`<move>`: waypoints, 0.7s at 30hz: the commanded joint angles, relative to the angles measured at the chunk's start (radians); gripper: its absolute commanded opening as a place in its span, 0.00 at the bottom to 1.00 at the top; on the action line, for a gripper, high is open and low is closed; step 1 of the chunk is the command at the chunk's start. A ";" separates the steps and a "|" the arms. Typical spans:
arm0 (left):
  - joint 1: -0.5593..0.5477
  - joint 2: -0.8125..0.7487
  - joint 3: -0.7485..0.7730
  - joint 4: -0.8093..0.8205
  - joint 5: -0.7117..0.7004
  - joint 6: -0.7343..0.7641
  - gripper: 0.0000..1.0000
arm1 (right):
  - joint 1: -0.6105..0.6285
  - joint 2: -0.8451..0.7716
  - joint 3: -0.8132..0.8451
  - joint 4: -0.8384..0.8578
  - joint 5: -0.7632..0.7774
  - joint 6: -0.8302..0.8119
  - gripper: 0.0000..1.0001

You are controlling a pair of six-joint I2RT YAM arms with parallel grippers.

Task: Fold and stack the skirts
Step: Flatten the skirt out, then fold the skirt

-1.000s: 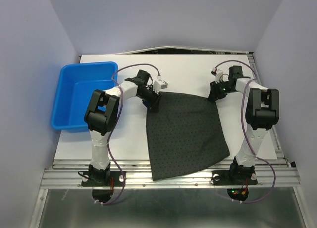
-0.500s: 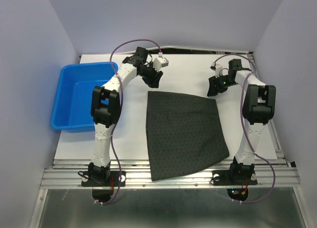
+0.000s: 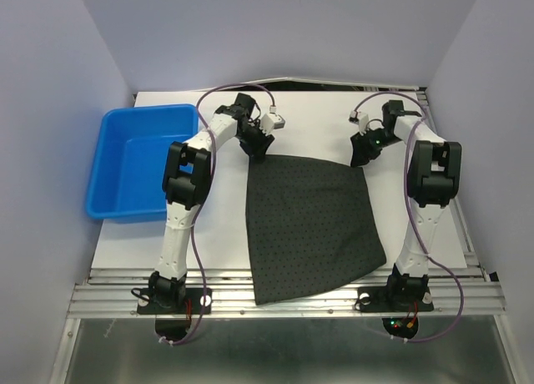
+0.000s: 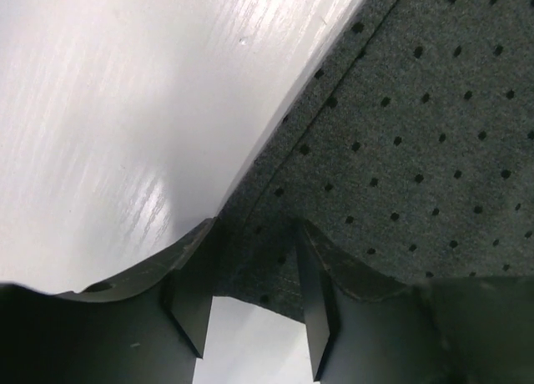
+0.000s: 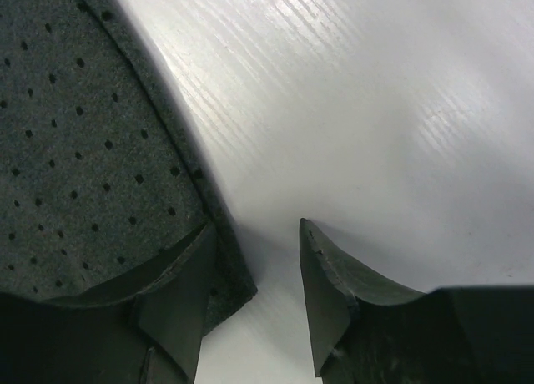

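Note:
One dark dotted skirt [image 3: 313, 225] lies flat on the white table, its hem hanging over the near edge. My left gripper [image 3: 254, 147] is open at the skirt's far left corner. In the left wrist view that corner [image 4: 275, 267] lies between the open fingers [image 4: 190, 313] of the gripper [image 4: 254, 263]. My right gripper [image 3: 360, 156] is open at the far right corner. In the right wrist view the skirt's edge [image 5: 221, 259] lies beside the left finger [image 5: 179, 305] of the gripper [image 5: 257, 234], with bare table between the jaws.
A blue tub [image 3: 108, 196] stands on the left of the table [image 3: 317, 125], with no cloth showing in it. Purple cables loop above both wrists. The table's metal rail [image 3: 292, 299] runs along the near edge.
My left gripper lifted away from the skirt's far left corner toward the back, then came down to that corner again. The skirt lies flat now. The right gripper has barely moved.

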 commanded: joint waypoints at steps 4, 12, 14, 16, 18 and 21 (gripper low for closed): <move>0.007 -0.007 0.021 -0.034 -0.046 0.043 0.48 | 0.020 0.055 0.019 -0.093 0.041 -0.051 0.47; 0.023 -0.018 0.038 -0.039 -0.026 0.041 0.49 | 0.011 0.113 0.194 -0.271 -0.047 -0.003 0.58; 0.026 -0.019 0.040 -0.034 -0.026 0.043 0.49 | 0.011 0.150 0.284 -0.303 -0.089 0.017 0.58; 0.027 -0.018 0.049 -0.033 -0.023 0.040 0.49 | 0.001 0.180 0.341 -0.368 -0.112 0.006 0.57; 0.030 -0.013 0.057 -0.033 -0.024 0.035 0.49 | 0.001 0.222 0.381 -0.414 -0.108 -0.018 0.56; 0.035 -0.006 0.071 -0.039 -0.021 0.036 0.50 | 0.001 0.225 0.352 -0.394 -0.085 -0.031 0.53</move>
